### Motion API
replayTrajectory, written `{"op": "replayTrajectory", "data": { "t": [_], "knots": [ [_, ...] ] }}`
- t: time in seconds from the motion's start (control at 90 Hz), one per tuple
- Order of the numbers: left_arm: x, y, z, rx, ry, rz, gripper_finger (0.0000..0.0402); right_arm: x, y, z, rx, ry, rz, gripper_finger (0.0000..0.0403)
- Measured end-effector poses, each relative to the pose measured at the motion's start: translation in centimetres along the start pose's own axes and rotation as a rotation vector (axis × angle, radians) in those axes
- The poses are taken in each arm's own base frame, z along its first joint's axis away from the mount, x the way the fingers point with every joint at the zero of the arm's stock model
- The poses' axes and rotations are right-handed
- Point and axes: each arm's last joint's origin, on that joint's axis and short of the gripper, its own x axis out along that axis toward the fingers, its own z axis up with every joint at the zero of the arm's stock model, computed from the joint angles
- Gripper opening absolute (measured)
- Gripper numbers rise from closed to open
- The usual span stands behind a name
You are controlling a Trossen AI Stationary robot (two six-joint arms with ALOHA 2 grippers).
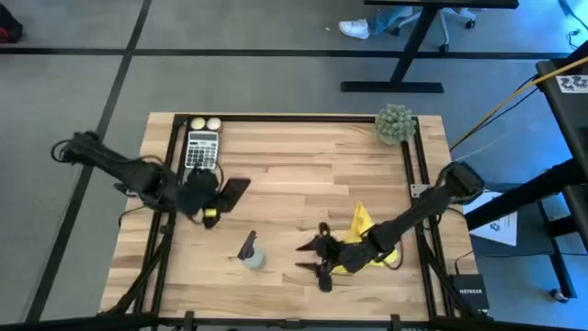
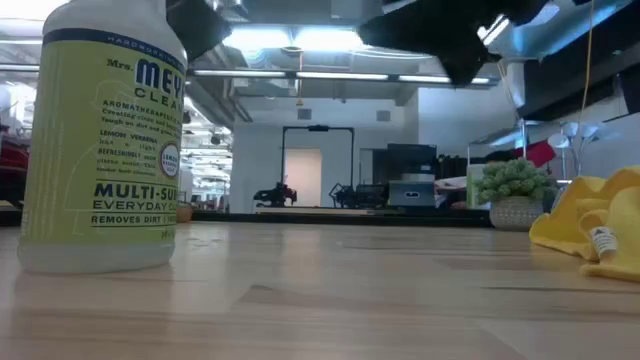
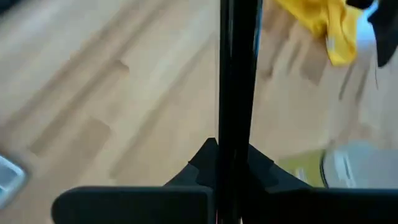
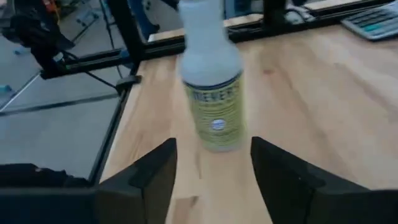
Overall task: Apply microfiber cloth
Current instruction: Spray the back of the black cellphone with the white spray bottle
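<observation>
The right gripper (image 1: 310, 256) is held with its fingers spread apart and empty, low over the table (image 1: 303, 156). In the right wrist view it is pointed at the spray bottle (image 4: 211, 74), not at the microfiber cloth (image 1: 360, 223), which lies bunched just behind it, partly under the right arm, near the table's right side. The left gripper (image 3: 233, 180) is clamped on a thin black smartphone (image 3: 235, 74) held edge-on, over the table's left part.

Several risks can be judged from here. If the right gripper is driven forward, the bottle may be knocked over, since it stands directly between the open fingers' line of travel. The cloth may be dragged or pushed aside by the forearm above it. Should the cloth be picked by one loose fold only, it may slip free before the phone is reached.

Counted: one yellow cloth, one spray bottle, one smartphone, one calculator (image 1: 202, 149), two pale balls (image 1: 205, 123) above it, one small potted plant (image 1: 395, 124), two arms.
</observation>
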Motion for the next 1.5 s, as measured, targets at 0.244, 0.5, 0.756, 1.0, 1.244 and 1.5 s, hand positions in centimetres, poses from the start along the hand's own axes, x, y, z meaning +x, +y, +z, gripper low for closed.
{"op": "replayTrajectory", "data": {
  "t": [0.244, 0.5, 0.756, 1.0, 1.244, 1.5],
  "knots": [
    [0.2, -1.1, -6.1, -0.029, 0.000, -0.073, 0.0006, 4.4, 0.9, 0.4, -0.068, 0.085, -0.105, 0.0302],
    [2.7, -2.2, -10.9, -0.064, -0.046, -0.181, 0.0006, 8.6, -0.6, 0.7, -0.076, 0.101, -0.180, 0.0312],
    [5.3, -4.4, -12.0, -0.062, -0.078, -0.216, 0.0006, 9.2, -1.2, 1.5, -0.055, 0.081, -0.183, 0.0312],
    [6.0, -5.5, -12.2, -0.081, -0.084, -0.265, 0.0006, 9.2, -1.5, 1.2, -0.093, 0.117, -0.199, 0.0312],
    [5.8, -6.0, -12.0, -0.087, -0.105, -0.312, 0.0006, 7.2, -1.4, 3.4, -0.149, 0.149, -0.201, 0.0312],
    [5.7, -6.1, -11.9, -0.081, -0.109, -0.317, 0.0006, 5.9, -1.0, 4.7, -0.132, 0.199, -0.089, 0.0312]
  ]
}}
